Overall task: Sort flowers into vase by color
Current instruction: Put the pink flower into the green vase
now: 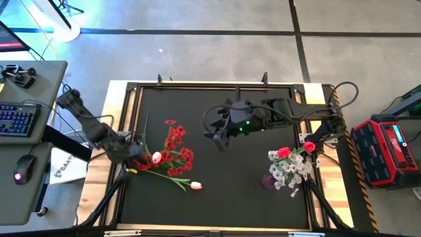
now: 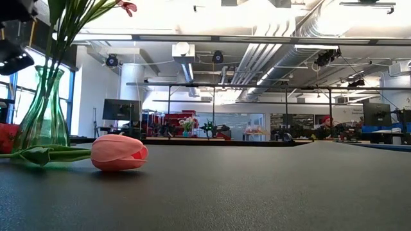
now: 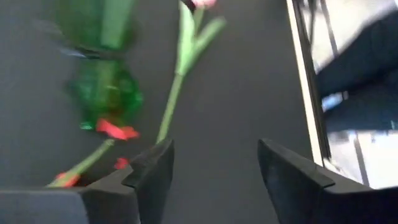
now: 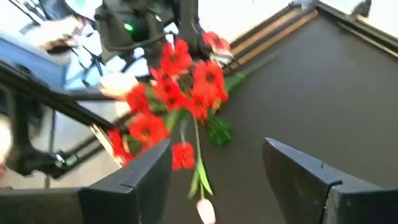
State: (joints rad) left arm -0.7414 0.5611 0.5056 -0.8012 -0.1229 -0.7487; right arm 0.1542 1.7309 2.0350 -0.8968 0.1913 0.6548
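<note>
The desk [image 1: 217, 191] is a flat black matte sheet in a pale wooden frame. On its left part stands a green glass vase [image 2: 43, 109], waisted and ribbed, full of red blossoms [image 1: 176, 148] on thin green stems; the blooms are small, ruffled and cloth-like. Just beside the vase, toward the front edge of the desk, a pink tulip [image 2: 119, 153] lies flat on the black surface, its bud smooth, plump and closed, its long green stem [image 3: 176, 93] running back toward the vase.

The left hand [image 3: 214, 171] is raised beside the vase, at the left edge of the desk, its two dark blunt fingers spread wide with bare desk between them and nothing held. A pale bud [image 1: 156, 157] shows right next to this hand in the high view; whether it touches cannot be told.

The right hand [image 4: 217, 171] hangs over the middle of the desk, well to the right of the vase and facing it; its flat dark fingers are also wide apart and empty.

Far right of the vase stands a purple vase [image 1: 270, 180] holding frothy white blossoms [image 1: 293, 171] and two red-pink rosebuds [image 1: 284, 153].
</note>
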